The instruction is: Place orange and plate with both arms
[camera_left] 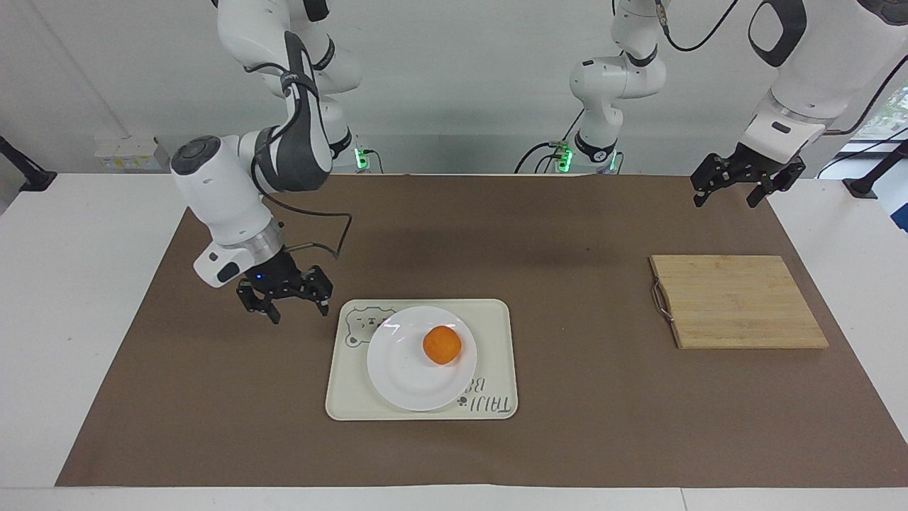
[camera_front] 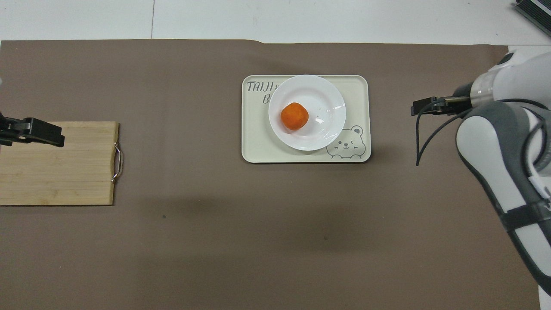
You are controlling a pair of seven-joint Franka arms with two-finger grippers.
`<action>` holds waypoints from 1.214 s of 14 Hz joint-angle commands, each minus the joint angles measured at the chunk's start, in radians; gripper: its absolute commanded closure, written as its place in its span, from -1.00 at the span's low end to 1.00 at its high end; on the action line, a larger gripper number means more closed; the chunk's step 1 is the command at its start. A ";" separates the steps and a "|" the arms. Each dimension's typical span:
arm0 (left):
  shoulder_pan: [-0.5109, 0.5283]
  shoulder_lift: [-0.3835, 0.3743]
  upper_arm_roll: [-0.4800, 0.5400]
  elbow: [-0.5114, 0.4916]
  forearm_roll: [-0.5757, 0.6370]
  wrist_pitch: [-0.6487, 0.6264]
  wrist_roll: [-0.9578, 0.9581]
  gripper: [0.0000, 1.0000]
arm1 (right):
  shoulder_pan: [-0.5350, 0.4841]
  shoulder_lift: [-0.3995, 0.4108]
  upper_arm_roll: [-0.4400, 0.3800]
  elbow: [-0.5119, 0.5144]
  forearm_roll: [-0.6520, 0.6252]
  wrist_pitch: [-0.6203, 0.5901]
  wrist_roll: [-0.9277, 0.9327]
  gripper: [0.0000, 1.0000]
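The orange point(camera_left: 442, 345) lies in the white plate point(camera_left: 401, 372), which rests on the cream bear tray point(camera_left: 496, 323). In the overhead view the orange point(camera_front: 294, 116) sits in the plate point(camera_front: 320, 97). My right gripper point(camera_left: 291, 306) is open and empty. It hangs above the mat beside the tray, toward the right arm's end, apart from the plate; it also shows in the overhead view point(camera_front: 413, 107). My left gripper point(camera_left: 734, 190) is open and empty. It waits in the air over the mat at the left arm's end and shows in the overhead view point(camera_front: 51, 134) over the cutting board.
A wooden cutting board point(camera_left: 738, 301) with a metal handle lies on the brown mat at the left arm's end; it also shows in the overhead view point(camera_front: 56, 172). The tray point(camera_front: 258, 148) lies mid-table. A black cable loops from the right wrist.
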 commanded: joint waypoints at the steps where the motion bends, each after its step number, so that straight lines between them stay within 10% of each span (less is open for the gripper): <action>1: 0.005 -0.004 -0.004 0.001 0.013 -0.010 -0.009 -1.00 | -0.007 -0.065 0.005 0.024 -0.063 -0.101 0.027 -1.00; 8: 0.005 -0.004 -0.004 0.001 0.013 -0.010 -0.009 -1.00 | -0.015 -0.146 0.009 0.114 -0.106 -0.332 0.028 -1.00; 17: 0.005 -0.004 -0.004 0.001 0.013 -0.010 -0.009 -1.00 | -0.015 -0.199 0.013 0.043 -0.102 -0.341 0.019 -1.00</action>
